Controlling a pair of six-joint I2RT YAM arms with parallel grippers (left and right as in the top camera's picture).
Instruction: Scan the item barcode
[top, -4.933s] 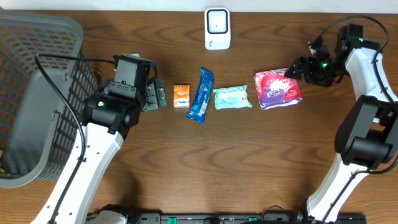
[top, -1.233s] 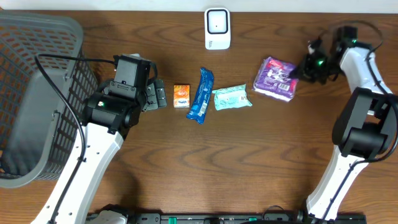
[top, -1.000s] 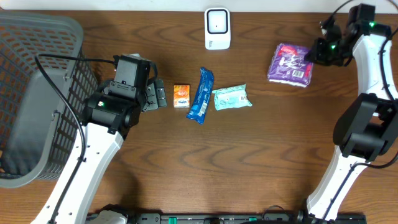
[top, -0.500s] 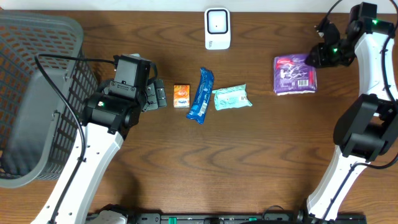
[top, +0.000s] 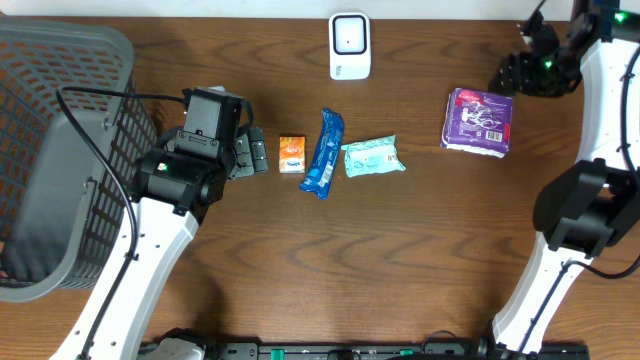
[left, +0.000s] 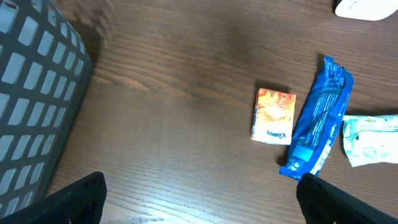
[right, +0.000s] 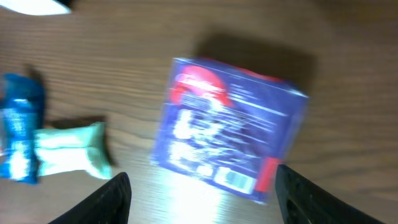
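The purple pack (top: 478, 122) lies flat on the wooden table (top: 400, 260), near the right gripper (top: 520, 72) but apart from it, on the side toward the middle of the table. From the wrist camera it sits ahead of the widely spread fingers (right: 115, 196), which grip nothing. Its slightly longer axis runs roughly crosswise to the gripper, a little skewed. The printed face is up, with fine white text and a pale label patch near the edge closest to the fingers, all too blurred to read. The white scanner (top: 350, 45) stands well off beyond the pack. The left gripper (top: 255, 155) is wide open and empty beside a small orange packet (left: 273, 116).
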